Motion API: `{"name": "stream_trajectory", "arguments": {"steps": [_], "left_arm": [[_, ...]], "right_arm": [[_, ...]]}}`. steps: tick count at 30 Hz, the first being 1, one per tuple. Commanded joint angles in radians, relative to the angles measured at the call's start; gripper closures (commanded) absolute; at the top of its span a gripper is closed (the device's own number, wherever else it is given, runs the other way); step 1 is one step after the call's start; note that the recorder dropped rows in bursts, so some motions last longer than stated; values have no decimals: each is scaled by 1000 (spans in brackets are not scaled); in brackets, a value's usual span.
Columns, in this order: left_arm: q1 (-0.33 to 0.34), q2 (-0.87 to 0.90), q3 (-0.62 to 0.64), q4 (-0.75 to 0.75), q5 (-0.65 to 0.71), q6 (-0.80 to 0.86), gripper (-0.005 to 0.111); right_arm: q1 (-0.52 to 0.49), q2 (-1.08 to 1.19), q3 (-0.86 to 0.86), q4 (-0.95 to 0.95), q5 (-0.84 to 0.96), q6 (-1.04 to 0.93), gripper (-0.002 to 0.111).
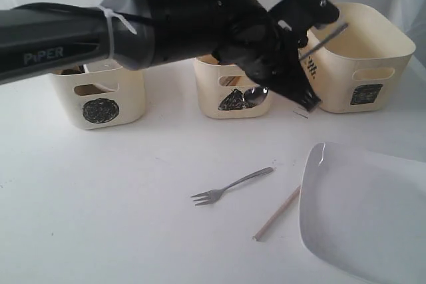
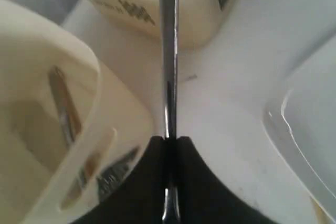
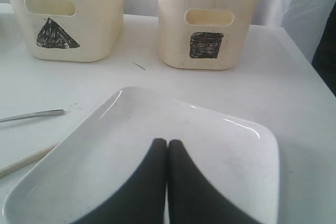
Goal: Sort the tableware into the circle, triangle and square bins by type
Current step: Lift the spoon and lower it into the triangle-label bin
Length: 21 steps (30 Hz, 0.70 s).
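the white table carries everything. the black left arm reaches across above it. a large white square plate lies at the table's front right corner. along the far edge stand three cream bins: the wider square bin at the right, the triangle bin in the middle, the circle bin at the left. the left tool is clamped on a slim steel utensil, held in the air between the triangle and square bins — a spoon. the right tool hangs over the plate, pressed closed on nothing. a steel fork lies mid-table, with a wooden chopstick just beside the plate.
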Motion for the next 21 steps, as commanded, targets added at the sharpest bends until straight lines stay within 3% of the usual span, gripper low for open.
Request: {"name": "stream_trajectory", "arguments": {"steps": [1, 7, 21], "left_arm": [[56, -15, -30, 75, -73, -88, 107], [152, -11, -43, 56, -165, -217, 107], [230, 92, -43, 56, -450, -232, 107]], "right_arm": [[-3, -6, 7, 1, -2, -3, 108], [-3, -6, 7, 1, -2, -3, 108], [-3, -6, 7, 1, -2, -3, 108]]}}
